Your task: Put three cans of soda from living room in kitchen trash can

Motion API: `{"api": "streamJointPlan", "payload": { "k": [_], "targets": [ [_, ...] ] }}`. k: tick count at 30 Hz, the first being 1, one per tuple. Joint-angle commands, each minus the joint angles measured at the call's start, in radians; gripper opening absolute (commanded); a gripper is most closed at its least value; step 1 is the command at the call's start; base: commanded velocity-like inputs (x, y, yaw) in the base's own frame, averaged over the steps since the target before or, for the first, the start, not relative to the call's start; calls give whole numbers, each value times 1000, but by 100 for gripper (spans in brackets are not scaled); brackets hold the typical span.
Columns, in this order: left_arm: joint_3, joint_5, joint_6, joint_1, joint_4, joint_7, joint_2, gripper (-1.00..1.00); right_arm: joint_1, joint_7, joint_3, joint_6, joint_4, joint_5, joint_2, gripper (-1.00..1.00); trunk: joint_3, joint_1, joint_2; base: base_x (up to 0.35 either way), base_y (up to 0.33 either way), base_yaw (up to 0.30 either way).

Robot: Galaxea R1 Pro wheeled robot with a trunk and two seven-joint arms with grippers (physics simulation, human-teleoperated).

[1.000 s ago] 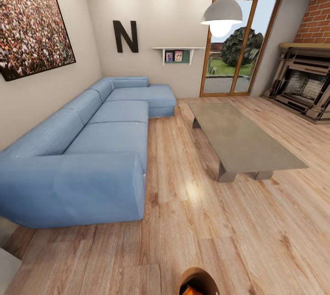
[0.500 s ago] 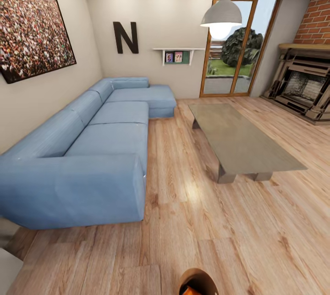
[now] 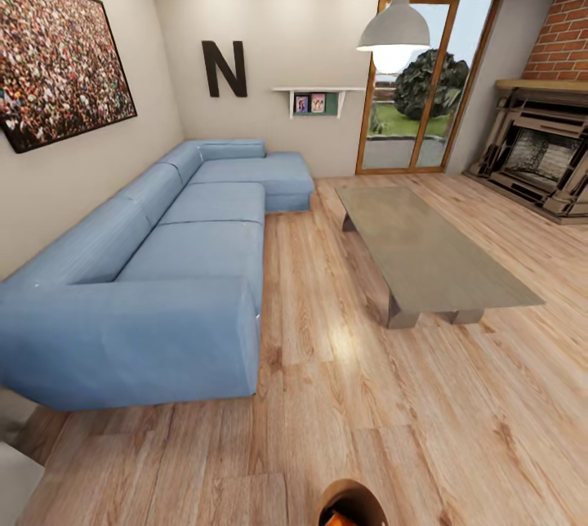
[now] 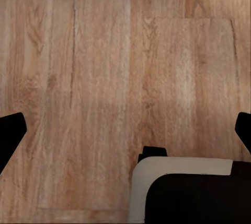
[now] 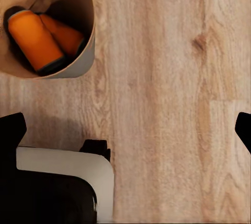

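The trash can (image 5: 78, 57) stands on the wood floor (image 3: 343, 395) just in front of the robot, and in the right wrist view two orange soda cans (image 5: 34, 41) lie side by side inside it, touching. In the head view its brown rim (image 3: 353, 501) peeks in with a bit of orange showing within. So, as a judgement, two of the three cans are binned; the third one is not to be seen, and the bin sits in the living room, not the kitchen.

Measured from the trash can: the blue corner sofa (image 3: 163, 265) lies beyond it toward the robot's left, the low tabletop (image 3: 425, 248) beyond it toward the right and bare, the brick fireplace (image 3: 547, 150) farther off.

Count: one bin, two orange cans, one sofa, one tabletop.

The left pincer (image 4: 125, 135) has its fingertips wide apart over bare floor, holding nothing. The right pincer (image 5: 125, 130) is likewise spread wide and empty, beside the bin.
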Motion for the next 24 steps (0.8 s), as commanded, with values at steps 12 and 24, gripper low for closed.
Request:
{"api": "streamJointPlan", "payload": {
  "k": [12, 24],
  "targets": [
    [0, 0, -2, 50, 0, 30, 0, 100, 42, -1, 0, -1, 5, -1, 4, 100, 38, -46, 84, 0, 0, 0],
    [0, -1, -2, 54, 1, 32, 0, 100, 54, -2, 0, -1, 6, -1, 3, 100, 75, -92, 168, 0, 0, 0]
  ]
}}
